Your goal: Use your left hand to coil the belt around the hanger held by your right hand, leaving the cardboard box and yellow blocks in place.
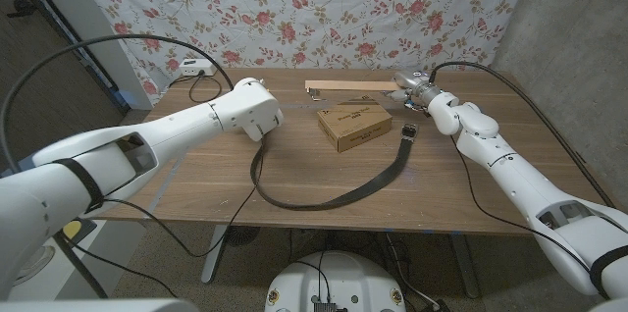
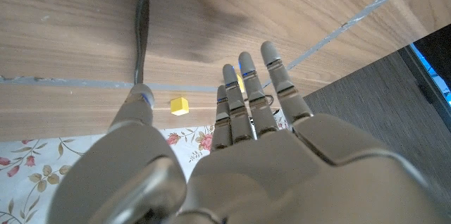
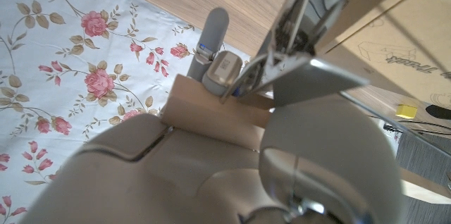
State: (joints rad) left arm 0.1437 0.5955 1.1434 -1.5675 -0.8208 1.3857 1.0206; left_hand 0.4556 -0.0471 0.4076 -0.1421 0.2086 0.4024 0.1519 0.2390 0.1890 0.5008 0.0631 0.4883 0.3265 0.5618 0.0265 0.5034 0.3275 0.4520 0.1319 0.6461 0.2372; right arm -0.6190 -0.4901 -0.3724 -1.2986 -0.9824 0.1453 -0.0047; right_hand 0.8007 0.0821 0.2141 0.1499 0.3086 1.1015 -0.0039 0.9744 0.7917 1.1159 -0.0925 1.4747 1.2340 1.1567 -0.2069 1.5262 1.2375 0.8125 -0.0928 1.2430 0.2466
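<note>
A dark belt (image 1: 324,199) lies in a long curve on the wooden table (image 1: 196,170), its buckle end (image 1: 408,131) near the cardboard box (image 1: 355,124). Its other end runs up under my left hand (image 1: 255,111). There the fingers (image 2: 246,90) reach out straight and the thumb tip (image 2: 141,98) meets the belt (image 2: 144,20). At the far right my right hand (image 1: 424,94) grips a wooden hanger (image 1: 343,84) by its metal clip (image 3: 303,27). Small yellow blocks (image 2: 179,106) (image 3: 404,110) sit on the table.
A white device (image 1: 188,67) with a black cable sits at the table's far left corner. A floral cloth (image 1: 294,8) hangs behind the table. Strips of clear tape (image 2: 70,83) cross the tabletop.
</note>
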